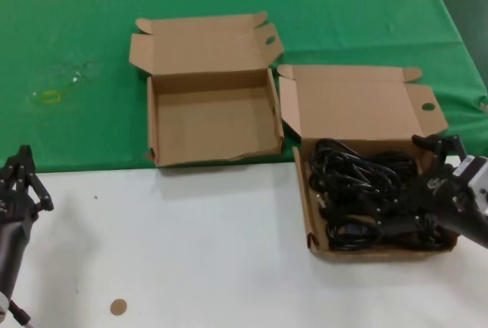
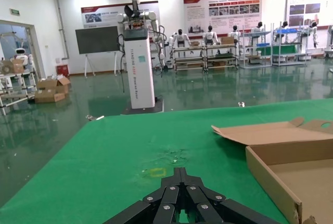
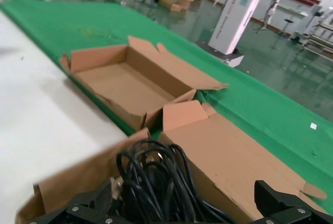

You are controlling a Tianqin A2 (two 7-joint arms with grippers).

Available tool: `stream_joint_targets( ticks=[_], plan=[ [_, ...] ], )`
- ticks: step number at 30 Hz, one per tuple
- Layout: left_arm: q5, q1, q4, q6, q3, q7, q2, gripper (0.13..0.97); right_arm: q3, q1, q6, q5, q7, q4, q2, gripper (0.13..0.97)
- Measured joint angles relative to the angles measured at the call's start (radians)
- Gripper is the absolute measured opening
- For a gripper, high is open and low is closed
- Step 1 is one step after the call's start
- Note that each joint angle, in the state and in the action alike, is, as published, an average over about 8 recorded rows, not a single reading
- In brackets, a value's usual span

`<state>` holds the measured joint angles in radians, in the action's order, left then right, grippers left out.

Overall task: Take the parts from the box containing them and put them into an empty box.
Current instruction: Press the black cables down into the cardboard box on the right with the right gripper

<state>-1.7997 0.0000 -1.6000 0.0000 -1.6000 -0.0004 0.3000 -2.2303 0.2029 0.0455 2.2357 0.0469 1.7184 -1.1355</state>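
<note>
Right tool (image 1: 427, 162), fingers spread wide, hangs over black coiled power cords (image 1: 366, 191) in the straight-rimmed brown cardboard box (image 1: 313, 221); left tool (image 1: 21, 175), parked at the worktop edge, looks closed

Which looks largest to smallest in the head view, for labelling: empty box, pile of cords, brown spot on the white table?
1. Empty box, lid included.
2. Pile of cords, partly hidden by the right pincer.
3. Brown spot, by far the smallest.
</note>
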Motion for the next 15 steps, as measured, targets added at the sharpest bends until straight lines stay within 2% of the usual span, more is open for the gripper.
stream_joint_targets(
  ticks=[7, 15],
  plan=[
    [0.000, 0.000, 0.000, 0.000, 0.000, 0.000, 0.000, 0.144, -0.044, 0.065, -0.063, -0.069, -0.044, -0.050, -0.022, 0.965],
    [0.000, 0.000, 0.000, 0.000, 0.000, 0.000, 0.000, 0.144, -0.044, 0.099, -0.133, -0.171, -0.111, -0.097, -0.007, 0.959]
  ],
)
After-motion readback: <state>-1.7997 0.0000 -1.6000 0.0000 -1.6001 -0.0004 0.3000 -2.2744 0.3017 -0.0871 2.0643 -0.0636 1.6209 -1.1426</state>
